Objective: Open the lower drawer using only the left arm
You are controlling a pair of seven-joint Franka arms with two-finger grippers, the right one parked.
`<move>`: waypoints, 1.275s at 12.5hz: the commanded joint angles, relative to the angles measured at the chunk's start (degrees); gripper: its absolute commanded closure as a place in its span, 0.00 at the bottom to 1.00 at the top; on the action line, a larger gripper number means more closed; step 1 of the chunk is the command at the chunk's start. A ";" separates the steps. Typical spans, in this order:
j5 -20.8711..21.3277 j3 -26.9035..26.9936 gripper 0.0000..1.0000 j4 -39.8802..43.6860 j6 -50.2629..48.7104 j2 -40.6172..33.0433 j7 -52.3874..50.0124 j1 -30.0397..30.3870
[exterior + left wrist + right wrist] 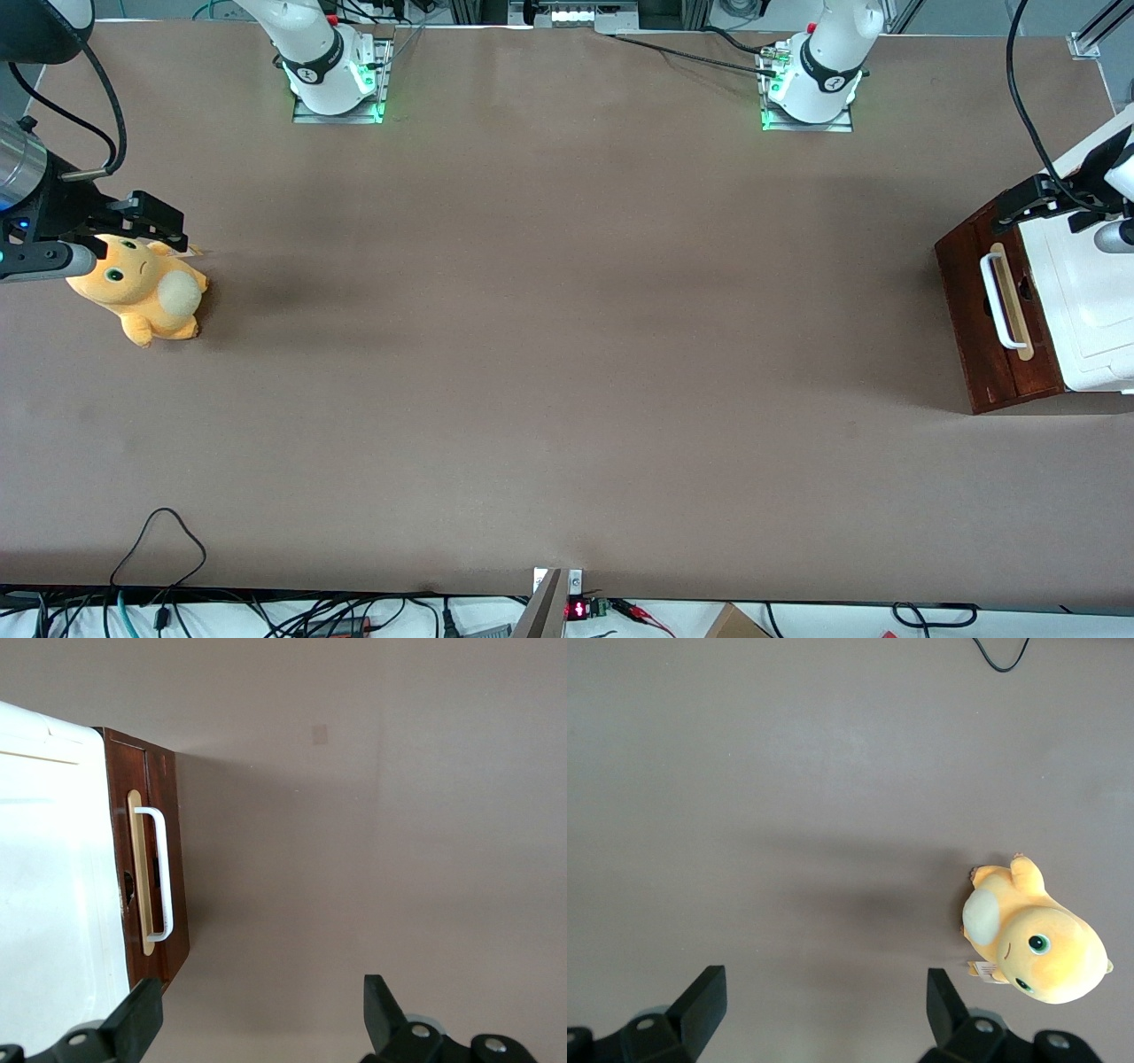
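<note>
One dark reddish-brown wooden lower drawer (pixel 159 859) is sitting shut at the working arm's end of the brown surface (pixel 567 354); we are hovering our black tool (pixel 257 1014) above, spread wide and empty, risking missing its white loop handle (pixel 159 873).

I see a plain brown worktop (pixel 567 372) filling nearly the whole front view, matte and evenly lit, with soft shadows across it. A loose black cable (pixel 159 540) loops onto it at the edge nearest the front camera. Below that edge lies a tangle of wires (pixel 292 620), a small red digit display (pixel 577 609) and a cardboard corner (pixel 735 623). Metal framing (pixel 1094 35) stands at the edge farthest from the camera. My claw (pixel 261 1010) hangs spread wide over the working arm's end.
</note>
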 commanded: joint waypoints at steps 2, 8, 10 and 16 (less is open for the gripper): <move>-1.20 0.55 0.00 1.16 -2.80 -0.29 1.39 -0.55; -1.02 0.11 0.00 1.87 -3.07 -0.03 1.65 -0.73; -2.77 0.46 0.00 1.87 -2.90 0.06 1.38 -0.72; -6.04 1.34 0.00 1.78 -3.07 0.32 1.65 -0.55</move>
